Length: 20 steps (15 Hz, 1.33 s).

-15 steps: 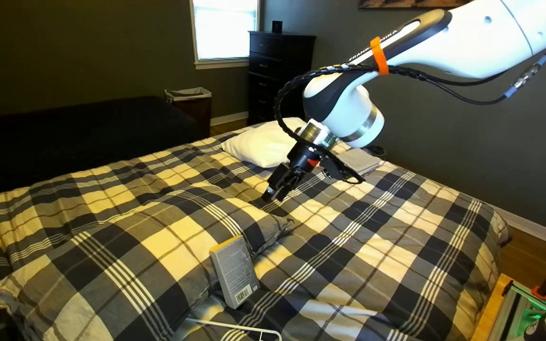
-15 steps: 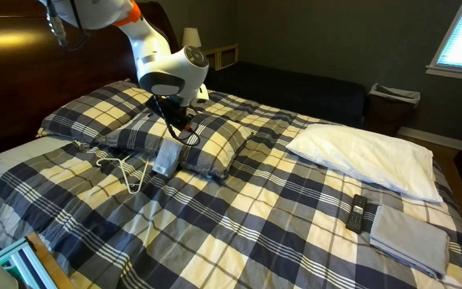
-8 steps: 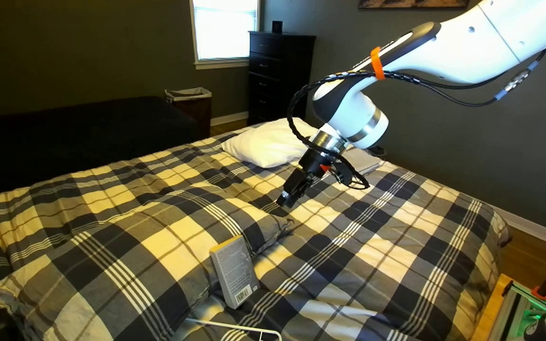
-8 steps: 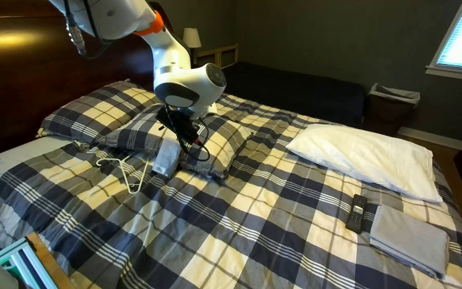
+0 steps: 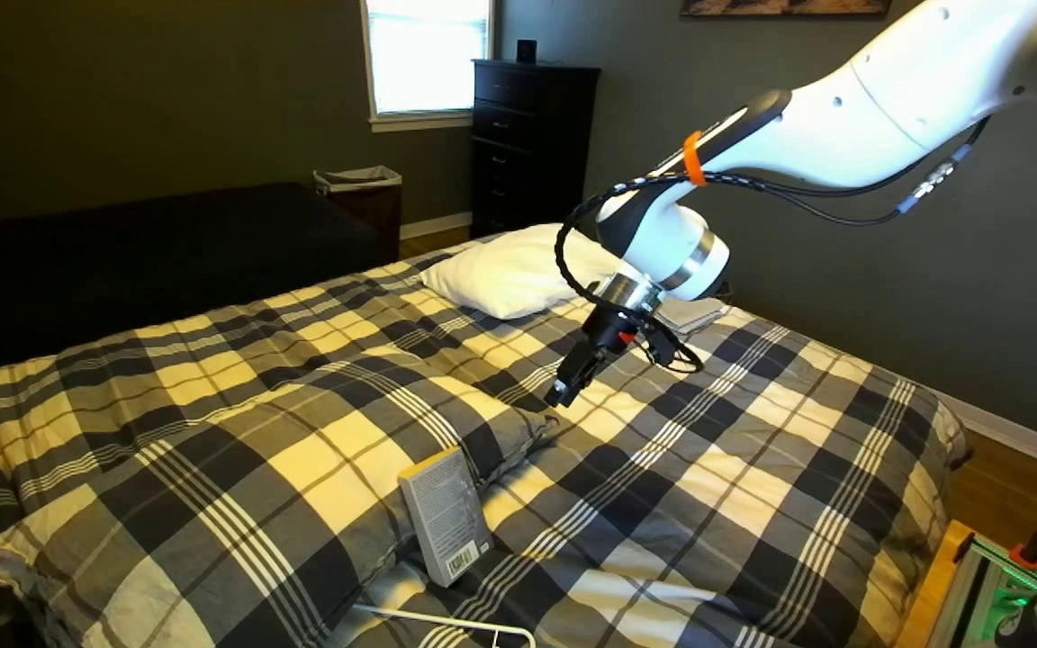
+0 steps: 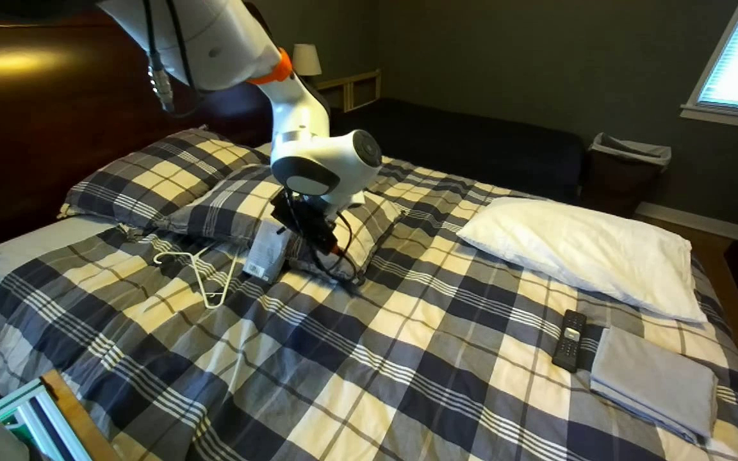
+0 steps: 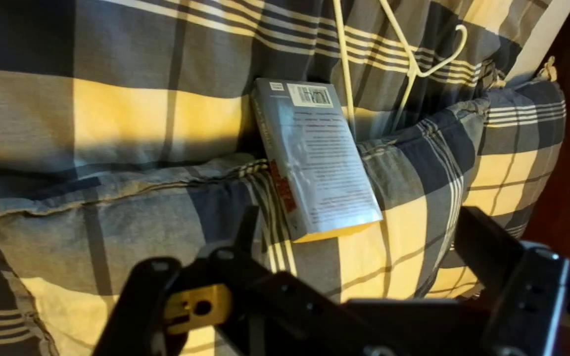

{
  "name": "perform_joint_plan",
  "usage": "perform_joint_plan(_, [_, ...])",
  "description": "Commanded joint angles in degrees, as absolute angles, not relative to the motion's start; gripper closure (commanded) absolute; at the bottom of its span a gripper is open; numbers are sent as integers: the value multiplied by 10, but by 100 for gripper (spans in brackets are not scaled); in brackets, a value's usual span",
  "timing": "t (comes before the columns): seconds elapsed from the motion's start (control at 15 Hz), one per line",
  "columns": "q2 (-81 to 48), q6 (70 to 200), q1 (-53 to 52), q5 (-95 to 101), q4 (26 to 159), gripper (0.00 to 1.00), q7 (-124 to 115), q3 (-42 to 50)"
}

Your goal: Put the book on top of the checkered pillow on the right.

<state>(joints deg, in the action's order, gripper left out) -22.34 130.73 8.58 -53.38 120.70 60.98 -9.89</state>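
Observation:
The book (image 5: 446, 515) is grey-blue with a barcode on its cover. It leans tilted against the front side of a checkered pillow (image 5: 302, 459), its lower end on the bedspread. It also shows in an exterior view (image 6: 266, 253) and in the wrist view (image 7: 322, 158). A second checkered pillow (image 6: 157, 176) lies by the headboard, left of the pillow with the book. My gripper (image 5: 560, 394) hangs above the bed near that pillow's end corner, apart from the book. In the wrist view the gripper (image 7: 359, 215) has its fingers wide apart with nothing between them.
A white hanger (image 6: 205, 282) lies close beside the book. A white pillow (image 6: 580, 250), a black remote (image 6: 569, 340) and a folded grey cloth (image 6: 654, 384) lie at the bed's far end. A wood-edged frame (image 6: 74, 416) stands at the bedside.
The arm and gripper have moved down and to the right in both exterior views. The book, pillows and hanger have not moved.

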Motion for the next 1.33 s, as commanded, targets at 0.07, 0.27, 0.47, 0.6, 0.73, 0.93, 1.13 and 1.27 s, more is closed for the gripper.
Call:
perform_joint_plan(0.07, [-350, 1256, 91, -544, 1104, 0, 706, -76])
perform_joint_plan(0.27, [-399, 1273, 76, -550, 1050, 0, 738, -90])
perform_joint_plan(0.47, [-435, 1277, 62, -550, 1008, 0, 748, -104])
perform_joint_plan(0.6, [-455, 1287, 46, -542, 985, 0, 750, -108])
perform_joint_plan(0.73, [-484, 1276, 39, -533, 952, 0, 753, -111])
perform_joint_plan(0.93, [-522, 1267, 19, -513, 901, 7, 744, -113])
perform_joint_plan(1.13, [-549, 1267, 9, -492, 865, 7, 739, -116])
perform_joint_plan(1.27, [-560, 1267, 3, -476, 848, 7, 738, -121])
